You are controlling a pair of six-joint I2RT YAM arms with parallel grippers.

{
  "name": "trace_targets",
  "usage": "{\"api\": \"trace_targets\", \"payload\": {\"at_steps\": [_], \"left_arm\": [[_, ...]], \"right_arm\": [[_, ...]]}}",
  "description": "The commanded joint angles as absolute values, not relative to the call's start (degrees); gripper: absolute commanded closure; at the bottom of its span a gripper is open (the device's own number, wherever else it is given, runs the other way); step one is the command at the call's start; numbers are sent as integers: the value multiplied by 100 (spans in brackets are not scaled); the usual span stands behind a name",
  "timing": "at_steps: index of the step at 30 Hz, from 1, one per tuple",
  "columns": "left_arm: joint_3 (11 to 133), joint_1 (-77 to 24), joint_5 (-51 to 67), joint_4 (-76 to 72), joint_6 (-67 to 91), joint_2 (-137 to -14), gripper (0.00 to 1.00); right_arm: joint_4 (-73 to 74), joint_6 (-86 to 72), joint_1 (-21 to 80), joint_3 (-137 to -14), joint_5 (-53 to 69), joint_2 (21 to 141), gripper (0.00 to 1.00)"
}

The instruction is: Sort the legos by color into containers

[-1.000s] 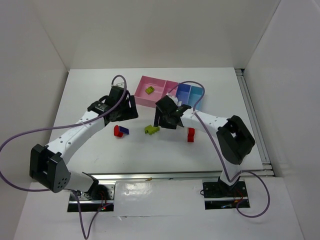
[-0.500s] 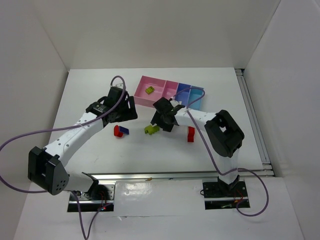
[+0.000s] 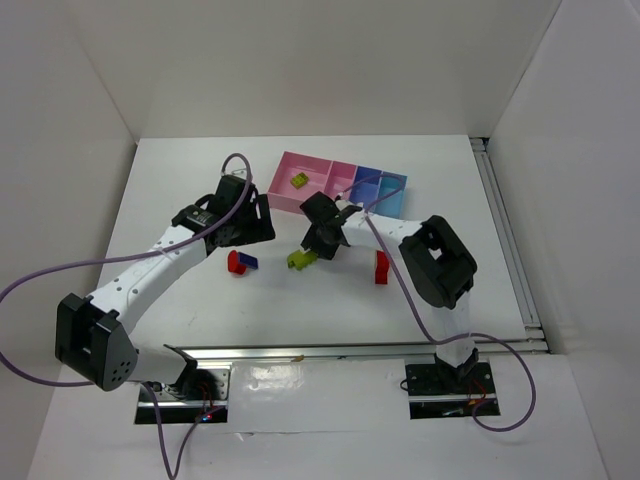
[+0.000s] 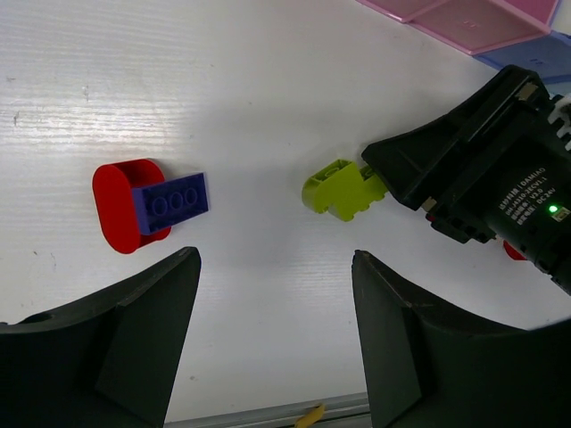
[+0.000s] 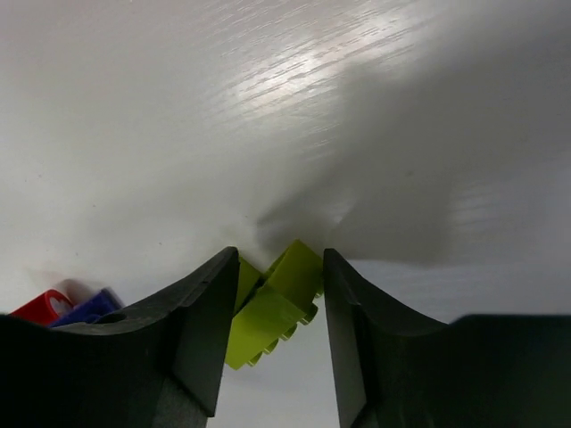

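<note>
Right gripper point(image 5: 275, 267): fingers are closed in on a small lime-green plastic lego brick point(image 5: 272, 303), which fills the gap and appears touched on both sides. The brick is seen resting on the white table point(image 3: 200, 180), not lifted. Its long axis is slanted across the gap, not square to the pads; a twist on lifting is judged possible.

Left gripper point(image 4: 277, 267): fingers are spread, with nothing between them. The lime-green brick lies ahead and to its right, well outside its reach line. The right arm is clearly the nearer.

The large pink square plastic bin point(image 3: 283, 172), in which a second lime-green brick point(image 3: 299, 180) is already held, lies just behind the right gripper's wrist. A short lift and pull-back is judged sufficient.

Clearances: a red rounded piece point(image 4: 114, 201) with a dark blue brick point(image 4: 171, 203) against it lies beyond the right gripper's left finger, apart from it. The bin's near wall must be cleared.
</note>
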State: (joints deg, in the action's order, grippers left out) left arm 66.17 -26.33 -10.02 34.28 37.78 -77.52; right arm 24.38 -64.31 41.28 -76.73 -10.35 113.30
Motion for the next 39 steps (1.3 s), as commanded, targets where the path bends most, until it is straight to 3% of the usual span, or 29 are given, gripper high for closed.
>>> {"api": "trace_targets", "payload": {"at_steps": [1,2,8,13,24,29,39], "left_arm": [[6601,-2602,-923,3305,3762,-7734,21],[6601,-2602,-923,3305,3762,-7734,21],[6601,-2654,-870,3252,3648,-7734,21],[6653,-2654,-870,3305,3595,-7734,21],[6706,-2654,-756,3305,3595,-7857,21],[6706,-2654,-756,3305,3542,-7857,21],[6768,-2654,-580,3305,3542,-7972,18]], "right_arm": [[2900,-6495,4324,-8199,-1230,11505,51],[2961,-6495,4385,-8200,-1291,11574,55],[3032,-6426,4386,-8226,-1537,11575,55],[3436,-6170,4447,-8288,-2065,11339,37],[3647,-6662,4421,-8218,-1090,11347,37],[3464,-6662,4421,-8051,-1221,10952,36],[2285,-4986,4535,-7409,-1055,10371,24]]}}
